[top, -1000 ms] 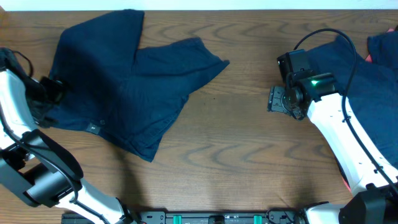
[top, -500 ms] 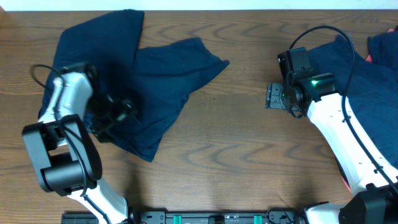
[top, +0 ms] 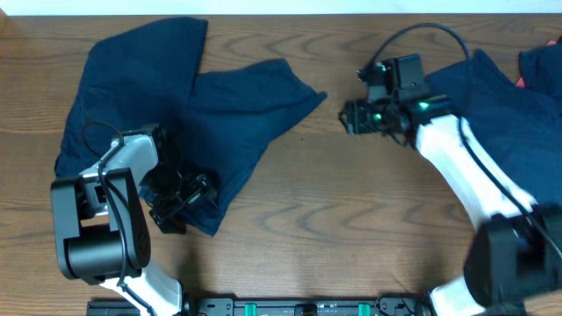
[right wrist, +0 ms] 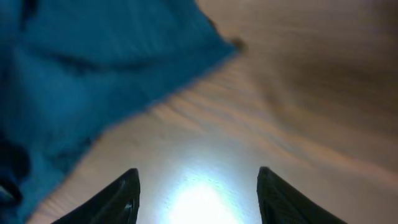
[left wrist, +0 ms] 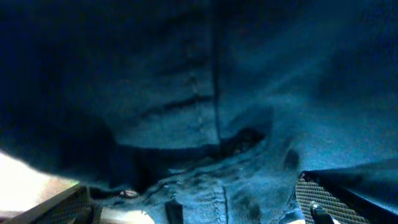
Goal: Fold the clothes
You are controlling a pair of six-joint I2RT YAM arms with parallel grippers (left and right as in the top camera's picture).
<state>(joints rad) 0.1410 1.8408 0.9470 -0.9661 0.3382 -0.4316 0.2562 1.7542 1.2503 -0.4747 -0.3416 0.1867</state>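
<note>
The left arm (top: 127, 158) is bent up close, and the left tool (top: 180, 197) sits low with its fingers wide apart. The right arm (top: 448, 162) stretches far out, and the right tool (top: 349, 117) has its fingers spread apart too.

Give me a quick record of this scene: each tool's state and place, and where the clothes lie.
left tool: open, at the near edge of the spread garment, cloth bunched between its fingers
right tool: open, empty, above bare table beside the garment's right tip
other clothes: at the table's right edge
</note>
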